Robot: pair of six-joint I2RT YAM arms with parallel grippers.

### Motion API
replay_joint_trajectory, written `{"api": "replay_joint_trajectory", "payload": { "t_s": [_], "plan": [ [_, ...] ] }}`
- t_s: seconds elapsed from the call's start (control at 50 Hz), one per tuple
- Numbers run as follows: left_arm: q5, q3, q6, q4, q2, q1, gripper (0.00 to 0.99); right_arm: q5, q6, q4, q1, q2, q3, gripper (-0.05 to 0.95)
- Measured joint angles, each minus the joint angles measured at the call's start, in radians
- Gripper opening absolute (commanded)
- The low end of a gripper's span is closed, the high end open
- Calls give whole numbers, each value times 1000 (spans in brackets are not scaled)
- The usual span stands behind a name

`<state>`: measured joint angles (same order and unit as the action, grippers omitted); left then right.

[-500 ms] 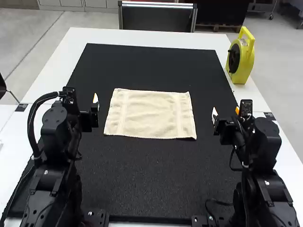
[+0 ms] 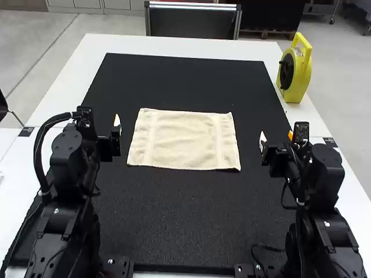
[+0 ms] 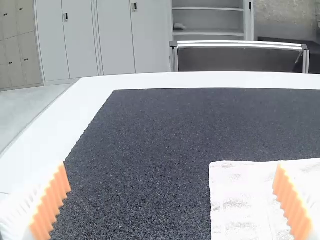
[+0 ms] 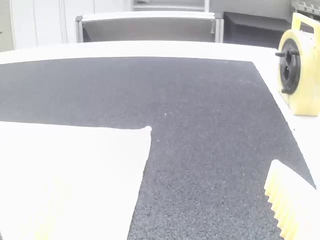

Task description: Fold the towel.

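Note:
The cream towel (image 2: 184, 140) lies spread flat on the black mat, in the high view's middle. In that view my left gripper (image 2: 116, 128) stands just off the towel's left side, and my right gripper (image 2: 276, 138) is a short way off its right side. The left wrist view has the towel (image 3: 240, 210) partly behind one ribbed finger of the wide-parted left gripper (image 3: 172, 202). From the right wrist, the towel's far corner and side edge are visible against the dark mat, with the right gripper (image 4: 162, 207) open. Neither gripper touches the cloth.
The black mat (image 2: 191, 214) extends around the towel on all sides, over a white table (image 2: 81, 63). A yellow reel with a handle (image 2: 297, 72) stands on the table's far right, beside the mat.

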<state>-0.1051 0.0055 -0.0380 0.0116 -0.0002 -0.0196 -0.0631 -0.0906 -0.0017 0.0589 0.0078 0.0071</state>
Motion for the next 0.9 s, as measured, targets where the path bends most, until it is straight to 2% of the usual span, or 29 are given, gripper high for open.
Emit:
{"api": "replay_joint_trajectory", "payload": {
  "t_s": [0.76, 0.8, 0.9],
  "plan": [
    [0, 0, 0, 0, 0, 0, 959, 0, -9, 0, 0, 0, 0, 905],
    [0, 0, 0, 0, 0, 0, 959, -1, -19, 0, 0, 0, 0, 905],
    [0, 0, 0, 0, 0, 0, 959, 0, -107, -8, 0, 0, 0, 905]
  ]
}}
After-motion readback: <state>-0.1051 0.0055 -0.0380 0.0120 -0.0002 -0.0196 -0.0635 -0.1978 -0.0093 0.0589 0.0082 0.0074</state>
